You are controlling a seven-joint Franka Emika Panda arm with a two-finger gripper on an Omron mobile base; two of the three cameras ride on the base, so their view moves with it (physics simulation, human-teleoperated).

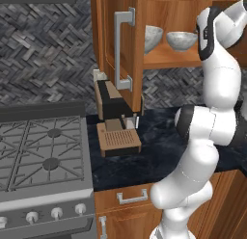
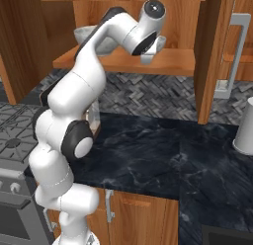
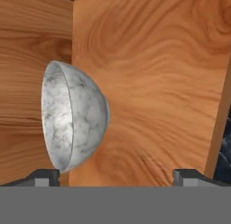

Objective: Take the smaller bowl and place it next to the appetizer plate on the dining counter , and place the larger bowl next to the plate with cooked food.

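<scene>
- Grey-white marbled stone marks both bowls on the open wooden cabinet shelf [image 1: 169, 57] above the black counter [image 1: 154, 146], stored there side by side and upright, rims up.
- The smaller bowl [image 1: 182, 40] sits nearer the arm; the larger bowl [image 1: 153, 38], deeper and wider, stands just beside it, partly hidden behind the open cabinet door [image 1: 118, 45].
- The gripper [image 2: 150, 54] is raised to shelf height and turned toward the bowls, its fingers [image 3: 45, 175] spread wide and holding nothing; a judgement from this pose is that a reach for a bowl is under way, with no contact yet.
- In the hand view, rolled on its side, one bowl [image 3: 74, 117] appears edge-on against the wood grain, its rim aligned with one finger, which would suit a pinch on the bowl's wall. Which of the two bowls this is cannot be told from that view alone.
- A coffee machine [image 1: 116, 120] stands on the counter beneath the shelf, next to a gas stove [image 1: 43, 151].
</scene>
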